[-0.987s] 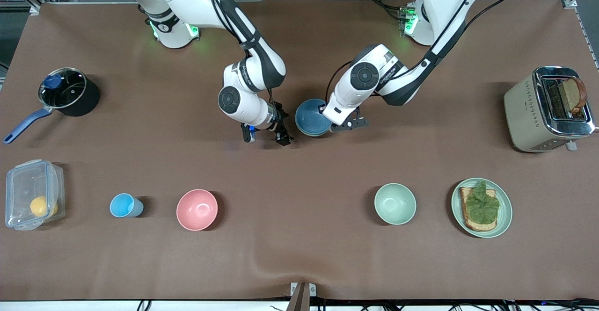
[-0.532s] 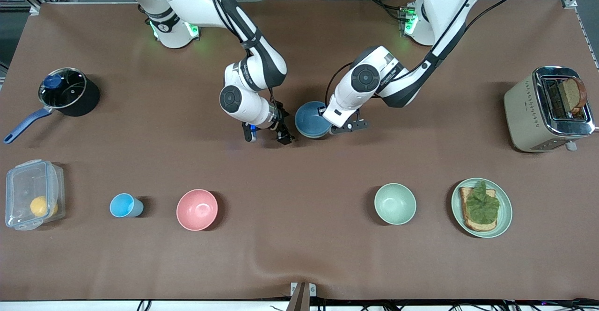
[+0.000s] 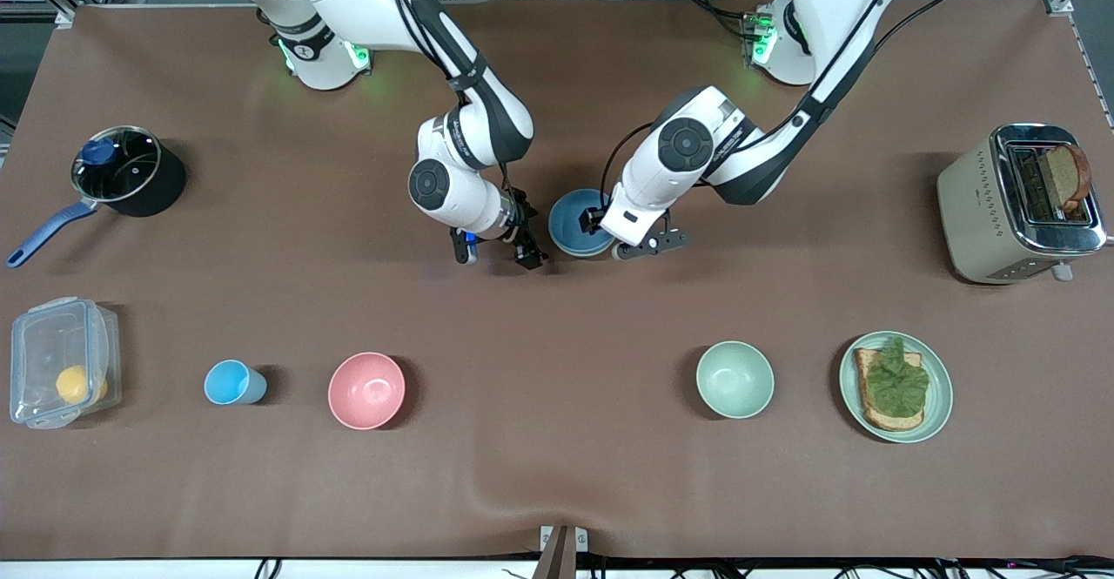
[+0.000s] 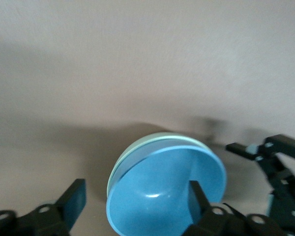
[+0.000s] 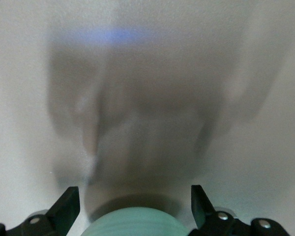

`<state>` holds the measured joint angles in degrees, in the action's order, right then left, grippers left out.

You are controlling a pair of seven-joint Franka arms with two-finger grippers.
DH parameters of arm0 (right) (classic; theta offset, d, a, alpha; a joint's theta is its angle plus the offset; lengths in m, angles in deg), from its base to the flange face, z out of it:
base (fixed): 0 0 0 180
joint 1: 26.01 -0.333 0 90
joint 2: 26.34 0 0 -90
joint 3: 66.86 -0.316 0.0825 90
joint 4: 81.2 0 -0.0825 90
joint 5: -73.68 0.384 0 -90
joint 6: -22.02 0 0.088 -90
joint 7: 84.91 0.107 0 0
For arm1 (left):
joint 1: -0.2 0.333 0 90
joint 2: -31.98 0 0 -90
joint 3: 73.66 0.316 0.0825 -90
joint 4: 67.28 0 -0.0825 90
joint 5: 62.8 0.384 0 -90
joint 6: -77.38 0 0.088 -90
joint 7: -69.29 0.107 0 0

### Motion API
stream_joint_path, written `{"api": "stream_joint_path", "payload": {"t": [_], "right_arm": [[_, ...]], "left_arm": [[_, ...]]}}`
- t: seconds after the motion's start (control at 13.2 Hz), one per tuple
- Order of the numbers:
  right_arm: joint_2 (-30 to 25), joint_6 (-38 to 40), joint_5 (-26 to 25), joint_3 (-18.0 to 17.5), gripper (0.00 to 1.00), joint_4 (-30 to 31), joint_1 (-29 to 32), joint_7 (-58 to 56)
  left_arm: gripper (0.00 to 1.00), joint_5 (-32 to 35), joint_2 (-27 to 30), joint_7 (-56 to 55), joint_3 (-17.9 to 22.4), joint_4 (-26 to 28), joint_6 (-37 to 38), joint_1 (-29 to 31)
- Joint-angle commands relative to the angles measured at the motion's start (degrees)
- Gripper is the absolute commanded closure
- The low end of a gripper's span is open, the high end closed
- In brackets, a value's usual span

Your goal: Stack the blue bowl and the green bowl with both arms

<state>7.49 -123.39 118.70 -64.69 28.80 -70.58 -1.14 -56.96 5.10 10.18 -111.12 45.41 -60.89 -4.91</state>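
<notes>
My left gripper (image 4: 132, 201), fingers spread, straddles the rim of the blue bowl (image 3: 572, 224) nested in the green bowl (image 4: 137, 150) mid-table; I am releasing the blue bowl, while my right gripper (image 3: 493, 253) waits open beside them

No readable text — no label, brand, number or sign legible on anything.
</notes>
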Motion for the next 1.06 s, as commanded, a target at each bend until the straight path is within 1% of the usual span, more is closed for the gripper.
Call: {"api": "stream_joint_path", "payload": {"t": [0.0, 0.15, 0.23, 0.3, 0.38, 0.53, 0.61, 0.68, 0.76, 0.91, 0.99], "right_arm": [[0.0, 0.2, 0.9, 0.2, 0.00, -0.3, -0.2, -0.6], [-0.3, 1.5, 0.3, 0.4, 0.00, -0.3, 0.1, -1.5], [-0.4, 2.5, -0.1, 0.4, 0.00, -0.3, 0.4, -2.8], [-0.9, 4.3, -0.4, 0.6, 0.00, -0.2, 0.7, -3.8], [-1.5, 7.7, -1.5, 1.6, 0.00, -0.2, 1.5, -4.3], [-4.2, 17.6, -5.2, 5.2, 0.00, -0.2, 1.9, -5.2], [-5.0, 20.1, -5.9, 7.3, 0.00, -0.2, 1.7, -5.3], [-6.0, 21.6, -7.7, 8.3, 0.00, 0.0, 1.8, -5.4], [-6.9, 24.4, -10.2, 8.8, 0.00, -0.1, 2.1, -5.6], [-9.1, 29.5, -14.2, 9.3, 0.00, -0.1, 5.2, -6.1], [-10.8, 32.3, -17.9, 9.3, 0.00, -0.1, 7.3, -6.2]], "left_arm": [[0.00, 1.6, 9.1, -1.4, -0.2, 0.2, 5.1, 2.9], [0.00, 1.6, 12.1, 0.4, -0.2, -2.3, 9.1, 5.4], [0.00, 1.6, 12.5, 1.4, -0.2, -4.2, 11.5, 6.8], [0.00, 1.7, 12.8, 2.8, -0.2, -6.2, 14.6, 8.3], [0.00, 1.7, 12.9, 4.7, -0.2, -8.3, 17.4, 9.3], [0.00, 1.7, 12.9, 7.2, -0.2, -12.7, 23.1, 11.7], [0.00, 1.7, 13.1, 8.3, -0.1, -14.4, 26.0, 12.3], [0.00, 1.7, 13.4, 8.9, -0.1, -15.7, 28.4, 13.0], [0.00, 1.7, 13.4, 9.1, -0.1, -17.0, 29.5, 13.7], [0.00, 1.7, 13.6, 10.7, 0.0, -19.7, 31.7, 15.2], [0.00, 1.6, 14.6, 12.5, 1.1, -20.2, 32.4, 14.7]]}}
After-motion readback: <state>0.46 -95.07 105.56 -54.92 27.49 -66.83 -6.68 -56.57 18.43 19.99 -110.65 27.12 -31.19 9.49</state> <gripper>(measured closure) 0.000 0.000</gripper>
